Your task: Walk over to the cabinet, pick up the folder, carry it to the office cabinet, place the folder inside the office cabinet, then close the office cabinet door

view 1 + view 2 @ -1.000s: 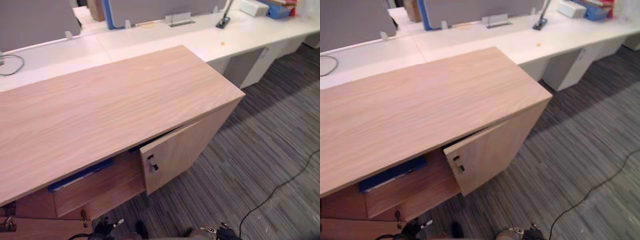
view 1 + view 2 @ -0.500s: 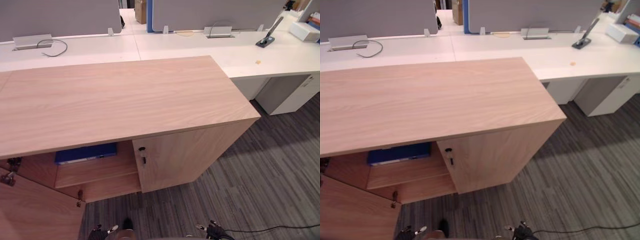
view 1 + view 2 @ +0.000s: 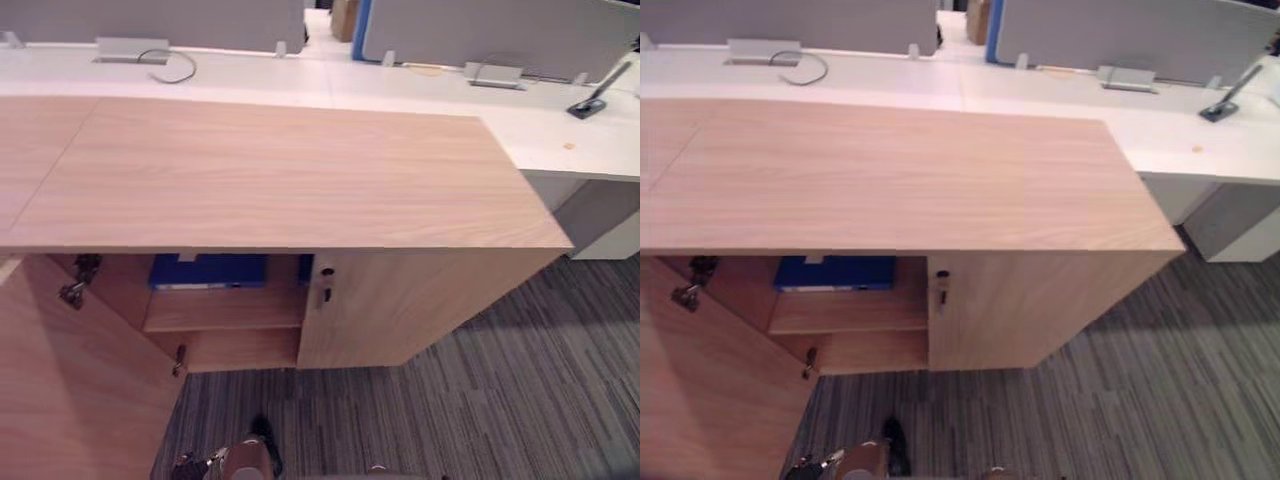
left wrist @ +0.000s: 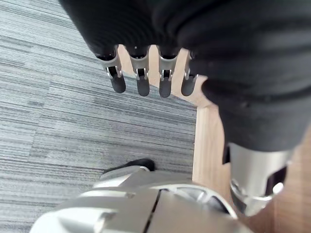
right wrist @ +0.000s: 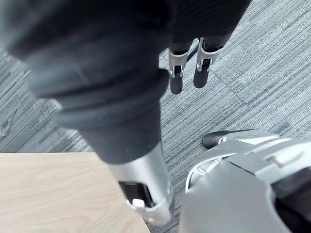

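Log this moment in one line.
blue folder on cabinet shelf | left door open | left hand open, empty | right hand open, empty

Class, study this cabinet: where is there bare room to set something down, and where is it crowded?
The cabinet top is bare edge to edge, bordered behind by the white desk. Inside, the blue folder crowds the upper shelf, leaving a front strip; the compartment below it looks free. The closed door shuts off the right side.
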Controlling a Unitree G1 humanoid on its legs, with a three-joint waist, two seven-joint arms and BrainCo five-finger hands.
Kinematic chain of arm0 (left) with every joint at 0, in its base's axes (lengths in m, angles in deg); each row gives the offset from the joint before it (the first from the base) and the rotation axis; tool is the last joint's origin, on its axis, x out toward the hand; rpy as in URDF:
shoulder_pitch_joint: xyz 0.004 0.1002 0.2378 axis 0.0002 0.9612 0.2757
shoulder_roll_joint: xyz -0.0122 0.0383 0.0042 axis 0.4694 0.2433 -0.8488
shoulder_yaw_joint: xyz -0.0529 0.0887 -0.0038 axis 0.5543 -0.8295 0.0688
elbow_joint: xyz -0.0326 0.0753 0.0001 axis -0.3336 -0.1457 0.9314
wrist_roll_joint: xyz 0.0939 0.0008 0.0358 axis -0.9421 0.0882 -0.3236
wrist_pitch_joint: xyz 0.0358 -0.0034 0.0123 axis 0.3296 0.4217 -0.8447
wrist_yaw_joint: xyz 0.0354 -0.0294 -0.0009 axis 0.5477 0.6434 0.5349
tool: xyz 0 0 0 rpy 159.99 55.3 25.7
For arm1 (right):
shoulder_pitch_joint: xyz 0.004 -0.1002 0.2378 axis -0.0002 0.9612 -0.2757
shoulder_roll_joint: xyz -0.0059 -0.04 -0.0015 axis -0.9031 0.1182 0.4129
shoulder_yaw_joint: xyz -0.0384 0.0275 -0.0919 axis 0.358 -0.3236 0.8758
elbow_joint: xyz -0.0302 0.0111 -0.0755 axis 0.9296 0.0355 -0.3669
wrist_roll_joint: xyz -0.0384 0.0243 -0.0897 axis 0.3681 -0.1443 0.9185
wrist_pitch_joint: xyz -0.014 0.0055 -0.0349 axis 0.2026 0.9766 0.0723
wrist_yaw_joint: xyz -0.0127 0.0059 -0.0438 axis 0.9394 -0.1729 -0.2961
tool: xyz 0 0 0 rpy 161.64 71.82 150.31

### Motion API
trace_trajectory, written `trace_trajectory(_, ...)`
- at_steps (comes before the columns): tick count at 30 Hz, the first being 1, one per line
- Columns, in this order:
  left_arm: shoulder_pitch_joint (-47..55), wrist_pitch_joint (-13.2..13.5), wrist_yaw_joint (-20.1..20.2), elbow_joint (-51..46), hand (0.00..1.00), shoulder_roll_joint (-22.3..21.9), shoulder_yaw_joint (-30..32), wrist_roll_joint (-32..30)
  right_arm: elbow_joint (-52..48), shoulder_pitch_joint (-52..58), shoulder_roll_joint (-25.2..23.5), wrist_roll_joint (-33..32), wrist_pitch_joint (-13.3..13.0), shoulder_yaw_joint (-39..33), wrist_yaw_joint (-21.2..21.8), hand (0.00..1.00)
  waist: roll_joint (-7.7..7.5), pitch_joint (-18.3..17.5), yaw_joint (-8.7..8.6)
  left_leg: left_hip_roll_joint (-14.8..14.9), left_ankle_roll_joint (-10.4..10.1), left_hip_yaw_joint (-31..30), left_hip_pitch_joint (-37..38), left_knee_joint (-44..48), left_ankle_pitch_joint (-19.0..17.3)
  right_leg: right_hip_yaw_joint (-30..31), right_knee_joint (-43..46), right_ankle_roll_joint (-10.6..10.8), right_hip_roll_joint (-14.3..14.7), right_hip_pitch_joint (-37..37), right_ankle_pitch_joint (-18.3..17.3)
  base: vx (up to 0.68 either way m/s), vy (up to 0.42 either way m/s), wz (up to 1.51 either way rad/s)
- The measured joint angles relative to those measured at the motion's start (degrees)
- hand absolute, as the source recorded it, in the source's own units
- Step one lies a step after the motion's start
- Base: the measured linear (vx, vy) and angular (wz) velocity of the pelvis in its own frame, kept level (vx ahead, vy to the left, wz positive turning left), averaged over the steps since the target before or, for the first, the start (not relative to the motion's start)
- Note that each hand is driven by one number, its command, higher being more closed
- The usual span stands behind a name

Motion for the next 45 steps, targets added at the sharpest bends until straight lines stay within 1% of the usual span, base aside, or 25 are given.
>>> trace_trajectory(2, -0.62, -0.01, 0.18, -0.03, 0.00, -0.29, -0.03, -0.34, -0.70, 0.27, -0.61, -0.07, 0.00, -0.41, -0.04, 0.00, 0.59, -0.27, -1.41, -3.53, 0.70, -0.98, 3.57, -11.22, 3.44, -1.65, -0.27, -0.06, -0.56, 0.08, 0.02, 0.05, 0.155, 1.02)
trace_trajectory(3, -1.05, -0.05, 0.19, 0.06, 0.00, -0.22, -0.05, -0.34, -1.53, 0.21, -1.32, -0.32, -0.06, -0.80, -0.08, 0.00, 0.90, 0.29, -2.20, -3.63, 0.62, -1.24, 3.08, -11.18, 3.60, -2.94, -0.15, -0.24, -0.83, 0.34, 0.12, 0.06, 0.136, 0.97)
trace_trajectory(6, -1.22, -0.08, 0.22, 0.08, 0.00, -0.25, -0.18, -0.36, -2.34, 0.02, -1.97, -1.03, -0.25, 0.72, -0.25, 0.00, 0.57, 0.34, -1.42, -5.19, 0.80, -1.87, 3.49, -11.19, 3.74, -3.54, -0.57, -0.38, -1.99, 1.63, 0.05, 0.03, 0.057, 0.31)
trace_trajectory(11, -1.22, -0.02, 0.26, 0.02, 0.00, -0.12, -0.38, -0.37, -3.35, -0.16, -1.33, 0.07, -0.30, 5.20, -0.25, 0.00, 0.33, 0.44, -1.28, -7.55, 1.75, -3.00, 4.76, -11.20, 2.60, -3.55, -1.65, -0.33, -3.26, 3.86, 0.00, 0.04, 0.043, 0.16)
trace_trajectory(14, -0.92, 0.00, 0.32, -0.02, 0.00, 0.27, -0.35, -0.46, -3.38, -0.21, -0.88, 0.24, -0.31, 7.12, -0.22, 0.00, -0.04, 0.32, -0.98, -9.62, 2.30, -4.62, 5.88, -11.20, 1.94, -3.80, 1.70, 0.31, -5.58, 4.70, -1.55, 0.04, 0.045, 0.28)
trace_trajectory(15, -1.03, 0.00, 0.32, -0.03, 0.00, 0.26, -0.35, -0.50, -3.68, -0.18, -0.78, 0.20, -0.31, 7.14, -0.18, 0.00, -0.04, 0.36, -1.34, -10.29, 2.36, -6.87, 6.00, -11.20, 1.91, -2.19, 6.79, 0.45, -6.53, 3.58, -1.51, 0.03, 0.055, 0.80)
trace_trajectory(16, -1.02, 0.00, 0.32, -0.02, 0.00, 0.46, -0.63, -0.54, -4.39, 0.19, -0.85, 0.12, -0.34, 7.04, -0.08, 0.00, 0.29, 0.27, -1.86, -10.01, 2.30, -9.80, 6.35, -11.16, 1.96, 2.37, 15.10, -1.00, -6.81, 0.34, -1.05, 0.02, 0.060, 0.95)
trace_trajectory(18, -1.03, -0.01, 0.33, -0.02, 0.00, 1.20, -1.54, -0.57, -4.54, 0.28, -1.02, 0.19, -0.45, 7.19, 0.05, 0.00, 0.20, 0.08, -1.96, -9.19, 1.98, -12.97, 6.33, -11.01, 2.18, 9.26, 20.97, -1.99, -5.41, -2.88, -2.55, 0.01, 0.037, 1.02)
trace_trajectory(20, -1.25, -0.02, 0.36, -0.05, 0.00, 1.26, -1.89, -0.73, -4.37, 0.31, -1.33, 0.17, -0.43, 6.94, 0.08, 0.00, -0.14, -0.14, -1.77, -8.46, 1.61, -15.34, 6.01, -10.97, 1.97, 15.78, 21.26, 0.35, -3.07, -4.85, -3.76, -0.01, -0.047, 1.24)
trace_trajectory(21, -1.25, -0.03, 0.38, -0.10, 0.00, 1.26, -1.80, -0.75, -4.32, 0.30, -1.41, 0.17, -0.41, 6.63, 0.08, 0.00, -0.13, -0.16, -1.80, -8.42, 0.90, -15.48, 5.62, -10.98, 1.47, 16.64, 19.75, 0.77, -2.60, -4.78, -3.95, -0.05, -0.089, 1.15)
trace_trajectory(22, -1.20, -0.04, 0.41, -0.45, 0.00, 1.31, -1.66, -0.78, -4.05, 0.21, -1.58, 0.19, -0.27, 6.32, 0.11, 0.00, -0.79, -0.61, -1.92, -8.77, -3.05, -15.18, 5.26, -10.86, -1.17, 17.02, 16.20, 0.89, -2.33, -4.87, -3.90, -0.02, -0.120, 1.07)
trace_trajectory(23, -0.69, 0.03, 0.54, -1.62, 0.00, 2.88, 0.29, -1.45, -2.19, -0.52, -3.36, 0.22, -0.05, 6.42, 0.18, 0.00, -5.41, -1.51, -1.48, -10.36, 0.40, -13.42, 2.92, -4.61, -2.84, 17.09, 11.74, 0.73, -5.98, -5.86, -2.99, 0.04, -0.274, 0.79)
trace_trajectory(24, 0.21, -0.27, 0.33, -2.00, 0.00, 3.74, 1.32, -1.65, -0.95, -1.57, -3.03, 0.19, -0.07, 5.89, 0.46, 0.00, -6.11, -1.01, -0.23, -9.16, 1.99, -13.98, 2.15, 0.60, -4.35, 16.97, 9.36, 1.08, -6.20, -6.26, -2.66, 0.07, -0.275, 0.43)
trace_trajectory(25, 0.81, -0.55, 0.18, -1.97, 0.00, 3.91, 1.71, -1.67, -0.48, -1.73, -2.64, 0.31, 0.03, 6.54, 0.67, 0.00, -6.24, -1.17, -0.32, -8.73, 0.37, -14.32, 2.22, 1.25, -4.93, 17.14, 7.01, 0.60, -5.75, -5.70, -2.33, 0.05, -0.298, 0.11)
trace_trajectory(26, 1.77, -0.56, 0.18, -2.07, 0.00, 3.44, 1.79, -1.67, 0.27, -1.80, -2.19, 0.34, 0.10, 7.46, 0.94, 0.00, -5.26, -1.63, -0.15, -7.12, 0.04, -14.94, 2.15, 2.84, -5.67, 16.89, 4.13, -0.13, -3.36, -3.82, -0.28, 0.00, -0.158, 0.01)
trace_trajectory(28, 3.14, -0.61, 0.21, -2.03, 0.00, 2.67, 1.86, -1.65, 0.36, -2.02, -2.51, 0.27, 0.18, 8.72, 1.07, 0.00, -4.88, -2.21, 0.49, -4.15, -1.27, -14.49, 1.77, 3.88, -6.40, 16.54, -0.58, -0.18, 0.13, -1.80, 2.91, -0.02, -0.224, -0.25)
trace_trajectory(32, 3.01, -0.60, 0.22, -1.45, 0.00, 1.24, 2.23, -1.50, 0.27, -1.99, -1.87, -0.05, -0.23, 9.80, 1.02, 0.00, -3.91, -1.77, 0.36, 0.74, -4.03, -14.71, 0.38, 8.03, -7.48, 16.62, -3.60, -0.74, 4.37, -0.32, 4.91, -0.07, -0.236, -0.17)
trace_trajectory(35, 2.69, -0.51, 0.19, -1.14, 0.00, 0.18, 2.20, -1.14, 0.31, -0.85, -0.58, -0.40, -0.50, 10.33, 0.96, 0.00, -1.75, -1.96, -0.23, 3.02, -5.22, -16.24, 0.01, 9.38, -7.59, 16.01, -3.75, -1.59, 6.90, 0.60, 4.75, -0.10, -0.214, 0.13)
trace_trajectory(37, 2.20, -0.54, 0.19, -1.11, 0.00, -0.88, 1.94, -0.34, 0.47, 0.00, 1.12, -0.49, -0.48, 10.62, 0.92, 0.00, 0.97, -1.60, -0.44, 4.57, -5.28, -16.02, -2.15, 13.06, -9.02, 13.98, -3.64, -2.40, 8.10, 0.75, 4.54, -0.12, -0.114, 0.37)
trace_trajectory(39, 1.32, -0.58, 0.20, -1.06, 0.00, -1.28, 1.05, 0.09, 0.80, 0.38, 1.60, -0.88, -0.41, 8.08, 0.80, 0.00, 1.82, -0.88, -0.63, 6.45, -4.58, -11.42, -2.78, 15.58, -9.98, 11.60, -3.46, -3.20, 7.75, 0.65, 3.95, -0.10, -0.044, 0.58)
trace_trajectory(40, 1.12, -0.60, 0.18, -1.07, 0.00, -1.44, 0.42, 0.17, 1.78, 0.66, 1.66, -0.94, -0.16, 5.62, 0.32, 0.00, 2.55, -0.58, -0.51, 8.11, -3.86, -5.29, -2.57, 19.97, -11.25, 10.30, -2.41, -3.30, 6.83, 0.90, 2.71, -0.01, 0.025, 0.56)
trace_trajectory(41, 1.27, -0.62, 0.19, -1.06, 0.00, -1.54, 0.14, 0.15, 1.83, 0.83, 1.68, -0.96, -0.14, 4.64, 0.20, 0.00, 3.10, -0.76, -0.65, 8.34, -4.30, -3.95, -2.10, 20.28, -12.05, 9.90, -1.91, -2.86, 6.69, 0.89, 2.26, 0.02, 0.079, 0.61)
trace_trajectory(42, 1.25, -0.65, 0.28, -1.02, 0.00, -1.56, -0.33, 0.11, 1.86, 0.79, 1.64, -1.00, -0.07, 3.29, -0.08, 0.00, 3.70, -0.45, -0.66, 7.68, -3.50, -3.66, -1.49, 18.62, -12.54, 9.64, -0.71, -2.18, 6.11, 0.72, 1.52, 0.01, 0.129, 0.28)
trace_trajectory(43, 1.21, -0.64, 0.39, -1.11, 0.00, -1.56, -0.29, 0.07, 1.90, 0.37, 1.19, -1.12, 0.13, 1.79, -0.29, 0.00, 3.46, -0.45, 0.05, 6.45, -3.59, -3.35, -1.26, 16.60, -11.82, 9.94, -0.40, -2.08, 5.47, -0.34, 1.50, 0.01, 0.143, 0.17)
trace_trajectory(45, 1.25, -0.91, 0.72, -1.07, 0.00, -1.11, -0.30, 0.01, 1.92, 0.09, 0.83, -1.13, 0.34, 1.37, -0.28, 0.00, 2.78, -0.58, -0.06, 3.32, -2.62, -3.21, 0.57, 10.52, -8.87, 10.12, -1.58, -2.09, 3.97, -0.54, 1.60, 0.01, 0.090, 0.13)
